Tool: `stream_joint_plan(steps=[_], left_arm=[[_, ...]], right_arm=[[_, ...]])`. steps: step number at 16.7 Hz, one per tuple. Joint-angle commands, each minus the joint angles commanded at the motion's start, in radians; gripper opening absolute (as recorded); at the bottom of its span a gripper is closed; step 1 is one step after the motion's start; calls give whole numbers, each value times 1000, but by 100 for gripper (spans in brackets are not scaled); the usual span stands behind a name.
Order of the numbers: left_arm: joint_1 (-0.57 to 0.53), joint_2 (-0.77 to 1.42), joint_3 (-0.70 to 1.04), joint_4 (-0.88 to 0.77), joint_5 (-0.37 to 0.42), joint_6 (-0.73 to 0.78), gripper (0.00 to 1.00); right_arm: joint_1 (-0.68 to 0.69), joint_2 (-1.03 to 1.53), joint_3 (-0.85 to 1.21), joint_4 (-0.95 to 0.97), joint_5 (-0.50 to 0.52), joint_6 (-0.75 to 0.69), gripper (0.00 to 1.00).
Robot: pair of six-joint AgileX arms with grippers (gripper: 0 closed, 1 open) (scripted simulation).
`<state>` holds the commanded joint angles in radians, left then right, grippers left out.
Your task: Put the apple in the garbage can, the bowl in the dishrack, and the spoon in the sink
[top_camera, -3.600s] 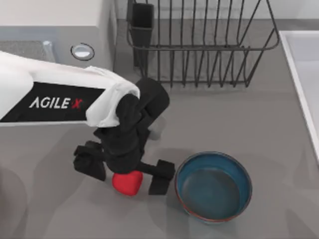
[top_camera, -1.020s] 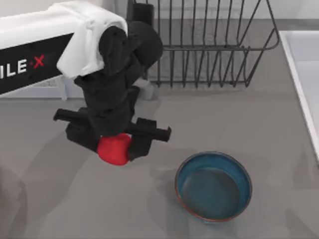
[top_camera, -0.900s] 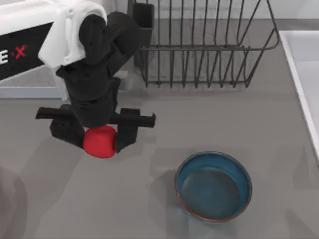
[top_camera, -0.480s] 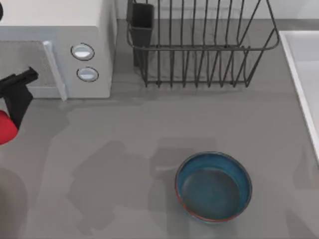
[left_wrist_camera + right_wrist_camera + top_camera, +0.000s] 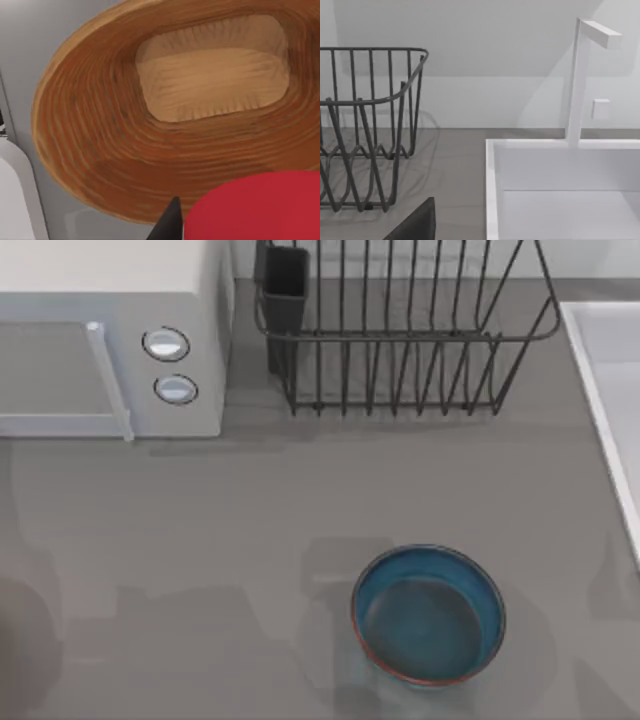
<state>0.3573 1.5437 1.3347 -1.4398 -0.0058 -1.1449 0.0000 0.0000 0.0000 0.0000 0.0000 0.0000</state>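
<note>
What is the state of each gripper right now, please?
Left gripper: shut on the apple, above the woven basket.
Right gripper: cannot be told; it faces the dishrack and sink.

Open grey table (image 5: pixel 250 510) left of the bowl (image 5: pixel 428 614); microwave (image 5: pixel 110 335) and dishrack (image 5: pixel 400 330) block the far side.

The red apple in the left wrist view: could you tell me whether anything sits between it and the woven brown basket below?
Nothing visible does. The bright-red apple hangs at the left hand, above the woven brown basket, whose pale floor lies open and bare.
</note>
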Motion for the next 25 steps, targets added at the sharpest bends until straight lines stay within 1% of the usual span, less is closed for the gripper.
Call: stream_joint_plan(steps=[7,14,19,25], left_arm=[[4,-1,-15,17,0,-3,0],[11,3,-255,260,0,-3,0],[11,4,-271,277,0,-4,0],[11,4,-271,277,0,-4,45]], right_arm=[[0,0,0,0,0,0,100],[0,0,0,0,0,0,100],[0,0,0,0,0,0,100],[0,0,0,0,0,0,100]])
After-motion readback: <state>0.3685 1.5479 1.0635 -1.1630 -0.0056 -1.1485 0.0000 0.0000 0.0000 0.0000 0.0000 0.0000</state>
